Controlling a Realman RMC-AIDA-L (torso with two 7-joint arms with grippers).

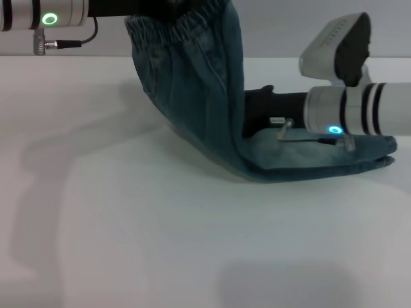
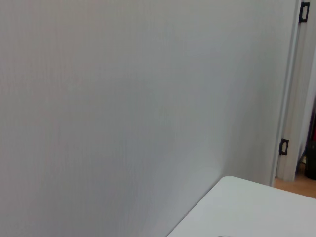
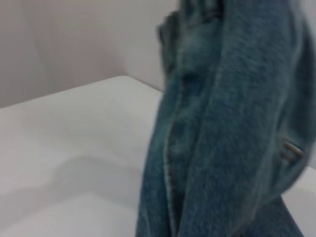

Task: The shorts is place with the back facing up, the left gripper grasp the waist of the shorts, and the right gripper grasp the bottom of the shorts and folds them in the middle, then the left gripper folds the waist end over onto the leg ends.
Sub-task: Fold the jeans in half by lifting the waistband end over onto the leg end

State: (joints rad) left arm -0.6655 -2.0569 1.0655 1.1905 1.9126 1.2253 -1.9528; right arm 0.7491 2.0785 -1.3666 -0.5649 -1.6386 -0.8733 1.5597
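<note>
Your left end effector (image 1: 138, 9) held the waist of the shorts (image 1: 186, 29) high near the table's (image 1: 128, 244) far edge; right end effector's (image 1: 257, 119) grip unclear. Lower it slowly onto the leg ends (image 1: 359, 157).

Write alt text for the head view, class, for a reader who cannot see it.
Denim shorts hang by their gathered waist from the left gripper at top left, draping down to a folded lower part lying flat on the white table. The right gripper reaches in low from the right, behind the hanging cloth and above the flat part.
</note>
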